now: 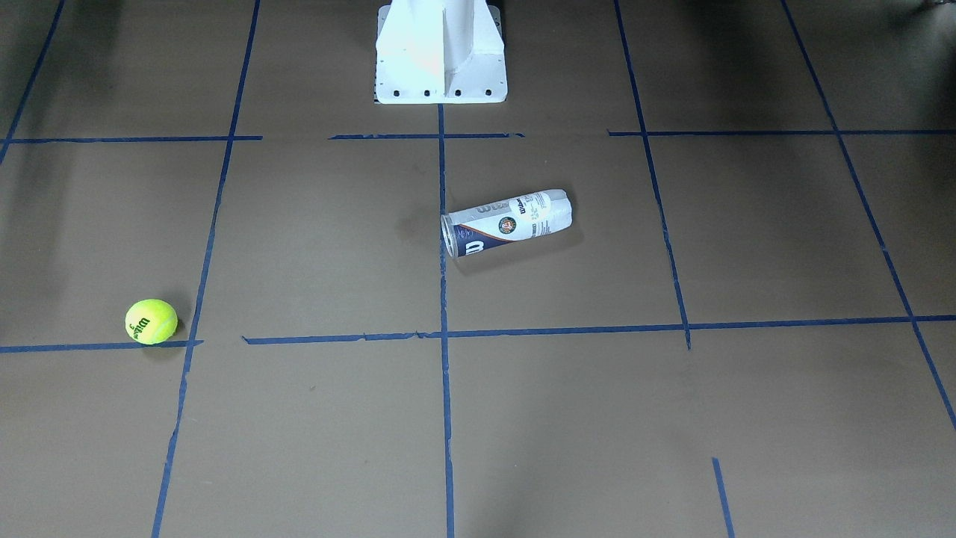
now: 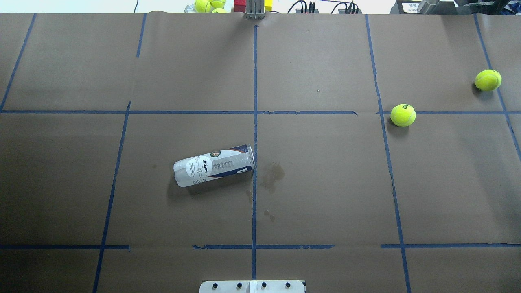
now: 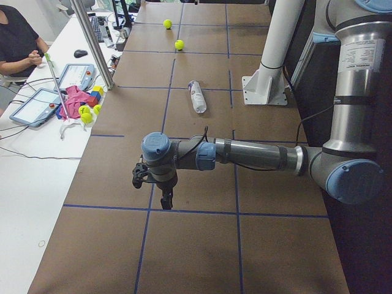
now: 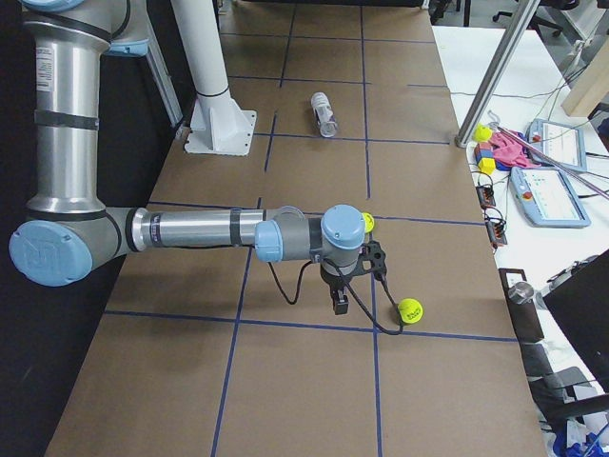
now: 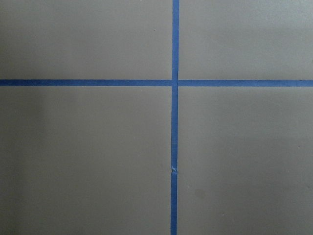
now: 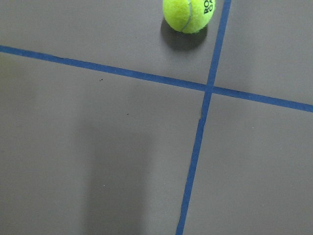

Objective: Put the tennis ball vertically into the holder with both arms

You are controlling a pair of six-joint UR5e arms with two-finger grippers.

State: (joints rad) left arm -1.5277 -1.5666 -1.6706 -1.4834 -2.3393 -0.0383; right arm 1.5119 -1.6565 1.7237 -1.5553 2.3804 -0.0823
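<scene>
Holder [image 2: 213,165] down on its side on desk [image 2: 325,183], robot's L half. Long axis roughly across the desk, metal-rimmed mouth at centre tape line, facing R. Needs standing up first, prob. L arm's job, being nearer. Tennis ball [image 2: 403,115] on R half, well apart from holder, second ball [image 2: 488,79] further R; R arm nearer both. L pincer [image 3: 165,202] & R pincer [image 4: 340,307] hang pointing straight down above desk, forearms stretched level. Opening of either: can't tell from side views. Holder & ball both lie free on desk.
</scene>
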